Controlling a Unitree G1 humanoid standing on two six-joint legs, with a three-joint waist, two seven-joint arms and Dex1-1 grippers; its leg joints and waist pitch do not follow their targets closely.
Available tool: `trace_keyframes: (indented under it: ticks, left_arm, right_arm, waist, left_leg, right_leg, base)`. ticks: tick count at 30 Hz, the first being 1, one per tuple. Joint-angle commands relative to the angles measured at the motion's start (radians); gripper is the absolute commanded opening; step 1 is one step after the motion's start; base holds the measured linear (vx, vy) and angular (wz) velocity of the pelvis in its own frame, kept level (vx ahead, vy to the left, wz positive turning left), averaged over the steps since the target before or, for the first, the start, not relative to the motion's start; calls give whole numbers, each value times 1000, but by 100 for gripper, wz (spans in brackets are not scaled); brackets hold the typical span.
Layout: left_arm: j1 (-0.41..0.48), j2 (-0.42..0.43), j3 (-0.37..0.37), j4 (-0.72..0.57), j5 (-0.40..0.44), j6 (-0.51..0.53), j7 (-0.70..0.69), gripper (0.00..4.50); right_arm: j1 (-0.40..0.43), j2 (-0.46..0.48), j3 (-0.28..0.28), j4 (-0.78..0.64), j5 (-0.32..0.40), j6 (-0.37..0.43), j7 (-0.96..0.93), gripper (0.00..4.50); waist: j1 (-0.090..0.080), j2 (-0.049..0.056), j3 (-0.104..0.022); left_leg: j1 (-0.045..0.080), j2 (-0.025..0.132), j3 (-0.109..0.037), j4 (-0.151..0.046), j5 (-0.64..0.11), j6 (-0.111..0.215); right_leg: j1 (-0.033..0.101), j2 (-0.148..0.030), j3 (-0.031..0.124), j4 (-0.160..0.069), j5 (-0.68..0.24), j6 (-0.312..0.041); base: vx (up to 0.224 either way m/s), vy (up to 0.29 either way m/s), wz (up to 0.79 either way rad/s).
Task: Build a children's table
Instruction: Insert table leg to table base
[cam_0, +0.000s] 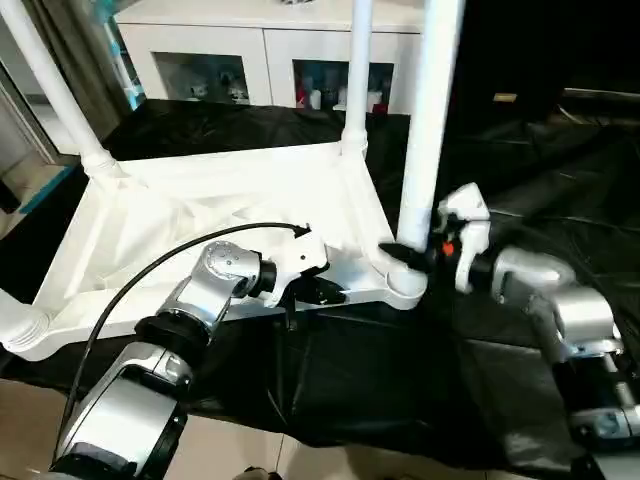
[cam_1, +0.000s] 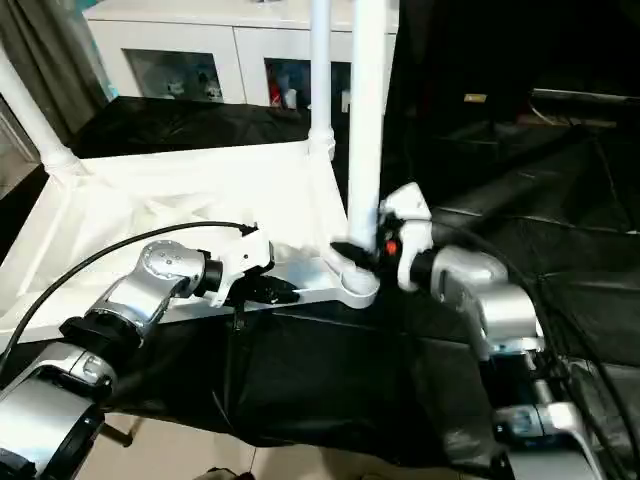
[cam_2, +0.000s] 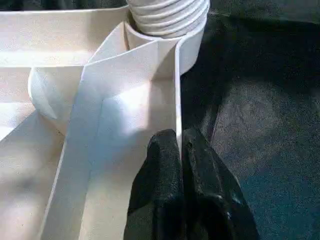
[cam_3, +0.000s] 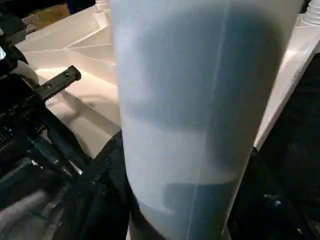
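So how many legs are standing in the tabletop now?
4: the near-right leg held by the right tool, the far-right leg, the far-left leg, and the near-left leg, which is partly cut off.

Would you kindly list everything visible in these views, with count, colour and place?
Table top: one, white, upside down on the black sheet, ribbed underside up.
Legs: four, white, upright in corner sockets: far left, far right, near right, near left.
Near-left socket: one, white, with a leg's base in it, cut off at the left edge.
Black sheet: one, under the table top.
Cabinet: one, white with glass doors, behind.
Left gripper: black jaws pinched on the table top's near rim.
Right gripper: black jaws around the near right leg's base.
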Motion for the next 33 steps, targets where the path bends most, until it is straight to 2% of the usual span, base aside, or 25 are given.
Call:
trace_keyframes:
  ticks: [1, 8, 9, 10, 11, 13, 15, 19, 20, 23, 25, 26, 27, 28, 29, 30, 31, 33]
  left_arm:
    - [-4, 12, -14, 21, 23, 1, -10, 0]
    - [-8, 12, -13, 26, 20, 0, -6, 0]
    - [-8, 15, -12, 25, 20, 0, -5, 0]
    - [-8, 15, -12, 25, 20, 0, -5, 0]
    - [-7, 17, -10, 21, 19, 2, -6, 0]
    - [-8, 19, -9, 21, 18, 2, -6, 0]
    - [-9, 22, -8, 23, 18, 2, -8, 0]
    - [-13, 25, -8, 24, 19, 2, -9, 0]
    - [-15, 26, -8, 26, 19, 1, -10, 0]
    - [-25, 26, -9, 36, 22, -2, -9, 0]
    - [-29, 25, -9, 40, 22, -3, -7, 0]
    - [-30, 24, -9, 41, 22, -3, -7, 0]
    - [-34, 22, -8, 45, 23, -2, -5, 0]
    - [-34, 22, -8, 45, 23, -2, -5, 0]
    - [-36, 22, -9, 47, 23, -3, -5, 0]
    - [-37, 21, -10, 49, 24, -5, -5, 0]
    - [-41, 19, -10, 53, 25, -6, -2, 0]
    - [-46, 16, -10, 63, 27, -10, 2, 0]
  right_arm:
    - [10, 1, 7, 12, -11, 14, -1, 191]
    - [11, 12, -5, 16, -4, 1, -8, 191]
    - [11, 29, -29, 36, 16, -15, -11, 191]
    - [11, 30, -30, 36, 17, -15, -11, 191]
    - [13, 48, -62, 57, 46, -19, -16, 191]
    - [18, 59, -81, 68, 63, -19, -18, 191]
    - [35, 73, -99, 70, 83, -24, -16, 191]
    - [62, 92, -122, 78, 93, -44, -22, 191]
    - [70, 97, -127, 80, 92, -52, -25, 191]
    - [110, 118, -148, 83, 100, -78, -39, 191]
    - [129, 129, -156, 85, 104, -91, -47, 191]
    - [132, 130, -158, 85, 104, -93, -48, 191]
    - [152, 141, -164, 85, 103, -110, -55, 191]
    - [153, 141, -164, 85, 103, -111, -55, 191]
    - [162, 145, -166, 84, 102, -118, -61, 191]
    - [172, 150, -166, 82, 101, -127, -68, 191]
    - [195, 170, -179, 75, 104, -148, -86, 191]
    - [218, 189, -186, 68, 104, -173, -102, 191]
  waist:
    - [3, -19, -80]
    - [4, -19, -79]
    - [4, -18, -80]
    - [4, -17, -79]
    - [4, -15, -80]
    - [4, -16, -81]
    - [5, -9, -82]
    - [6, -2, -83]
    - [6, 3, -82]
    - [5, 2, -83]
    - [7, 15, -84]
    - [6, 11, -82]
    - [7, 17, -81]
    - [5, 14, -80]
    - [6, 21, -81]
    - [4, 19, -80]
    - [4, 28, -79]
    - [3, 30, -81]
  left_leg:
    - [22, 53, -24, -59, -156, 78]
    - [22, 54, -24, -60, -161, 79]
    - [21, 53, -24, -60, -162, 78]
    - [22, 53, -24, -60, -165, 76]
    - [22, 53, -25, -60, -166, 72]
    - [22, 54, -25, -60, -171, 71]
    - [22, 54, -25, -61, -170, 72]
    - [23, 55, -26, -62, -184, 65]
    - [23, 54, -27, -63, -196, 59]
    - [22, 53, -27, -64, -207, 54]
    - [24, 54, -29, -65, -219, 50]
    - [24, 53, -28, -66, -236, 48]
    - [25, 53, -30, -68, -250, 43]
    - [26, 53, -29, -69, -267, 37]
    - [26, 52, -31, -69, -269, 33]
    - [26, 53, -31, -71, -274, 30]
    - [29, 54, -31, -73, -291, 25]
    - [28, 53, -33, -74, -294, 23]
  right_leg:
    - [52, -60, 41, -64, -155, -265]
    - [51, -61, 41, -65, -158, -267]
    - [52, -62, 41, -64, -158, -269]
    - [51, -62, 41, -65, -163, -268]
    - [52, -61, 40, -65, -162, -268]
    - [53, -62, 41, -65, -157, -271]
    - [53, -61, 40, -62, -137, -276]
    - [52, -61, 38, -63, -129, -280]
    - [53, -61, 38, -64, -138, -281]
    - [55, -61, 37, -65, -133, -281]
    - [54, -62, 37, -65, -137, -280]
    - [52, -61, 36, -70, -149, -277]
    - [53, -62, 36, -70, -171, -274]
    - [52, -62, 37, -74, -197, -268]
    - [53, -63, 37, -73, -203, -265]
    - [52, -62, 37, -76, -207, -259]
    - [49, -62, 37, -80, -214, -253]
    - [52, -62, 36, -76, -201, -256]
  base:
    - [0, 0, 0]
    - [0, 0, 0]
    - [0, 0, 0]
    - [0, 0, 0]
    - [0, 0, 0]
    - [0, 0, 0]
    - [0, 0, 0]
    - [0, 0, 0]
    - [0, 0, 0]
    - [0, 0, 0]
    - [0, 0, 0]
    - [0, 0, 0]
    - [0, 0, 0]
    - [0, 0, 0]
    - [0, 0, 0]
    - [0, 0, 0]
    - [0, 0, 0]
    - [0, 0, 0]
